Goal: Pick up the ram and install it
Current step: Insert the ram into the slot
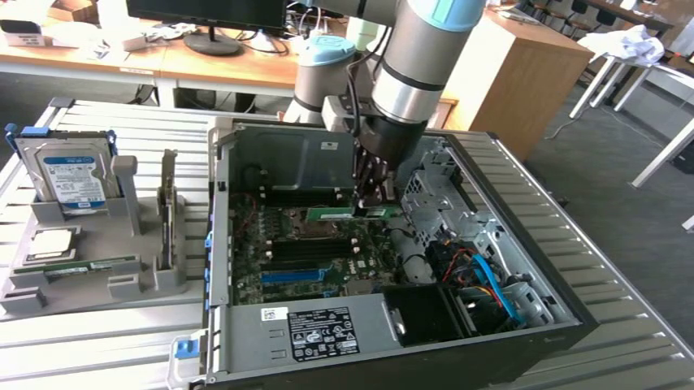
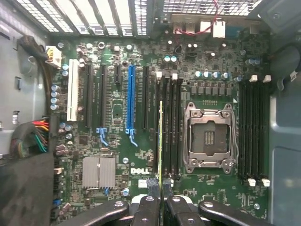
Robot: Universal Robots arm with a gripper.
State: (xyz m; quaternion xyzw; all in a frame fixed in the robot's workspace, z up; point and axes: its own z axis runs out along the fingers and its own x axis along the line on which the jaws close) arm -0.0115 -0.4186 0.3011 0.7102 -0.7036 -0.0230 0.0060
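Note:
The ram (image 1: 331, 214) is a thin green stick held level inside the open computer case (image 1: 542, 268), just above the motherboard (image 1: 292, 252). My gripper (image 1: 375, 199) reaches down into the case and is shut on the stick near its middle. In the wrist view the ram (image 2: 160, 141) shows edge-on between the black fingertips of my gripper (image 2: 160, 186). It hangs over the bank of black memory slots (image 2: 171, 127) beside the empty processor socket (image 2: 209, 136), roughly in line with them. Whether it touches a slot I cannot tell.
A second bank of memory slots (image 2: 254, 132) lies on the socket's other side, and a blue card slot (image 2: 130, 99) runs parallel. At the exterior view's left a grey holder (image 1: 119, 284) carries a hard drive (image 1: 65, 175), a silver processor chip (image 1: 49, 244) and an upright card (image 1: 168, 207). Cables (image 1: 488, 284) crowd the case's right.

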